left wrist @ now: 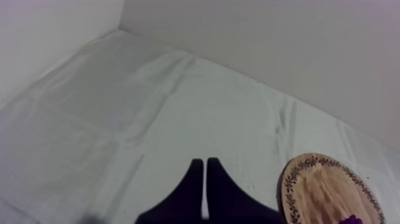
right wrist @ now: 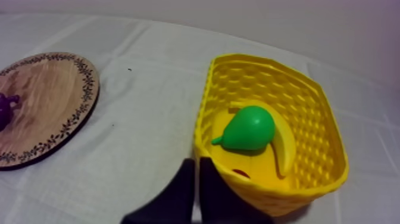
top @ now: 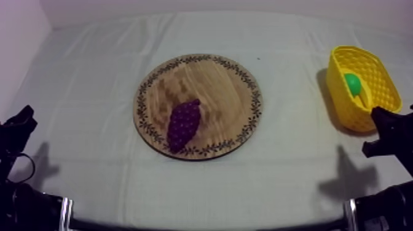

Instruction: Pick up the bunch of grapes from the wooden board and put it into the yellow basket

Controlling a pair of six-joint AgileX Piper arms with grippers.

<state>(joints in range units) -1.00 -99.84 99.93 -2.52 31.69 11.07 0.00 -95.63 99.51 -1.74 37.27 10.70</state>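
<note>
A dark purple bunch of grapes [top: 184, 125] lies on the front left part of the round wooden board [top: 215, 86] in the middle of the table. The yellow basket [top: 337, 92] stands at the far right. My left gripper [top: 26, 117] hovers above the table at the left edge, far from the board; in the left wrist view its fingers [left wrist: 205, 161] lie together as a narrow wedge over bare cloth. My right gripper [top: 378, 113] sits just in front of the basket, and its fingers [right wrist: 196, 161] are also together, close to the basket's near wall [right wrist: 297, 89].
Inside the basket lie a green pear [right wrist: 250, 128], a banana [right wrist: 286, 143] and a bit of a small red fruit [right wrist: 241, 173]. The board [right wrist: 41, 107] with the grapes [right wrist: 5, 107] at its edge lies off to the side of the basket.
</note>
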